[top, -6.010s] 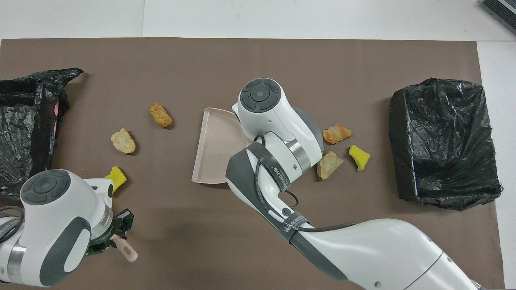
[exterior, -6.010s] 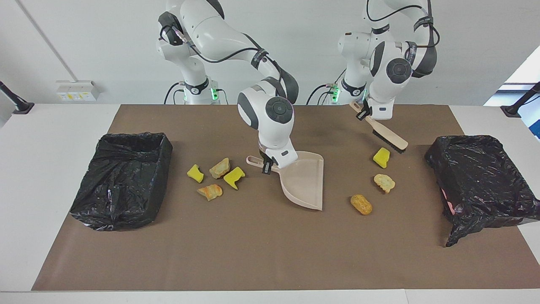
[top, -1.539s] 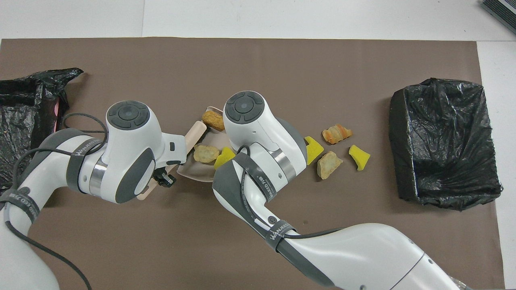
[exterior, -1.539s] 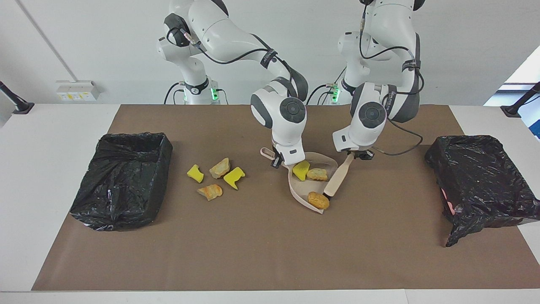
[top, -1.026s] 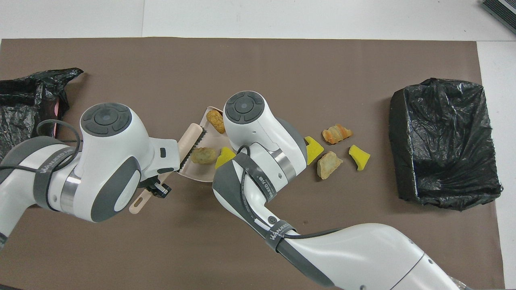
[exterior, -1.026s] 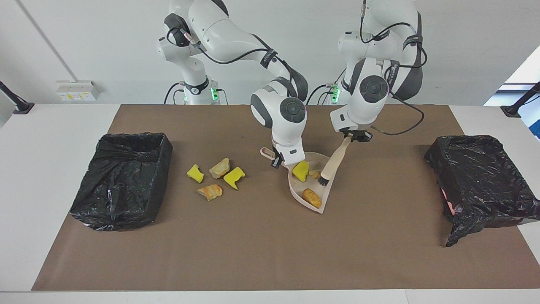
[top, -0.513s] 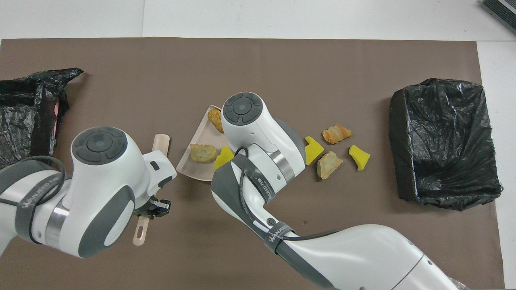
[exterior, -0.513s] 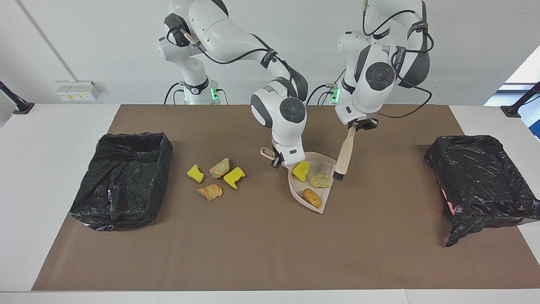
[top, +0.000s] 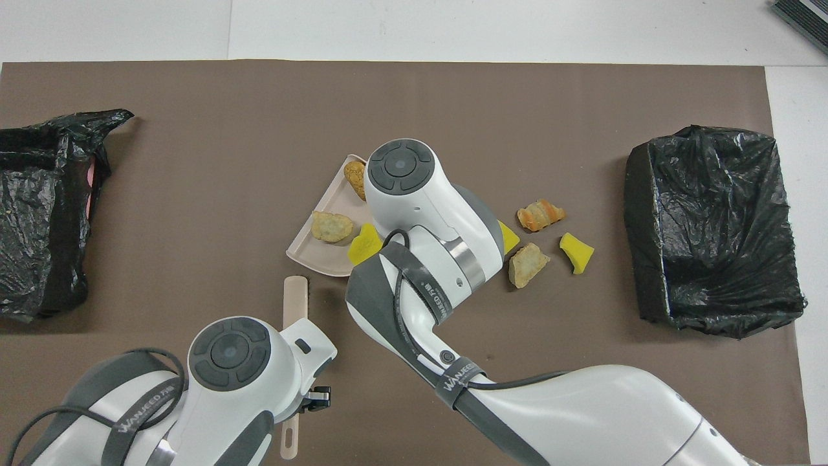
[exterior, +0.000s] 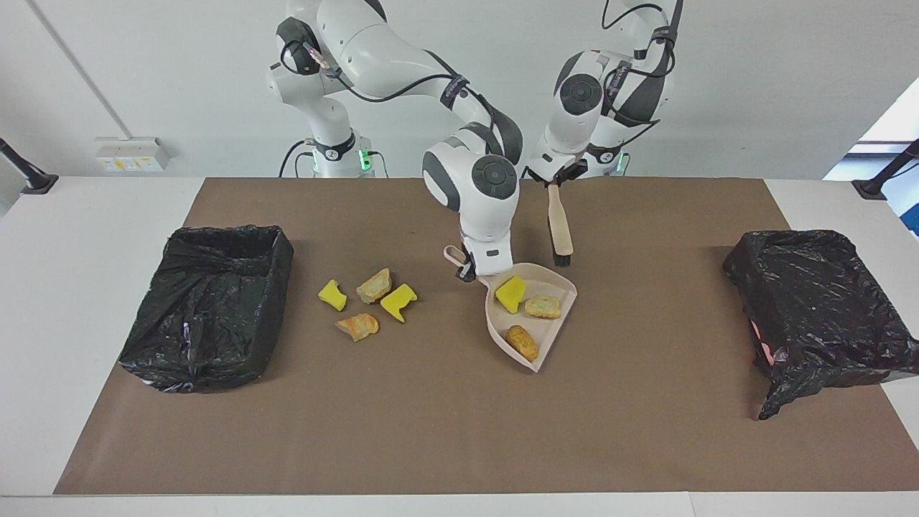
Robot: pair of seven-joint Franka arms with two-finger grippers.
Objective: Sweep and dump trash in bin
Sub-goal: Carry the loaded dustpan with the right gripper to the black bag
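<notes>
the right hand (exterior: pixel 468 271) is clamped on the handle of the beige dustpan (exterior: pixel 547 330), which carries three scraps (exterior: pixel 535 306): a yellow chunk, a pale lump and an orange-brown lump. the left hand (exterior: pixel 554 182) is clamped on the brush (exterior: pixel 559 231), raised over the worktop (exterior: pixel 431 424) beside the pan. to dump well, keep the pan's open lip tipped up while carrying it to a black-lined bin (exterior: pixel 815 305), then tilt only over the opening; four scraps (exterior: pixel 366 299) lie unswept toward the right arm's end.

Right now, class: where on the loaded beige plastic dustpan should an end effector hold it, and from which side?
Grip the beige plastic dustpan by its thin handle, at the end nearer the robots, coming from above as the right end effector does. The wide scoop holds three scraps and faces away.
</notes>
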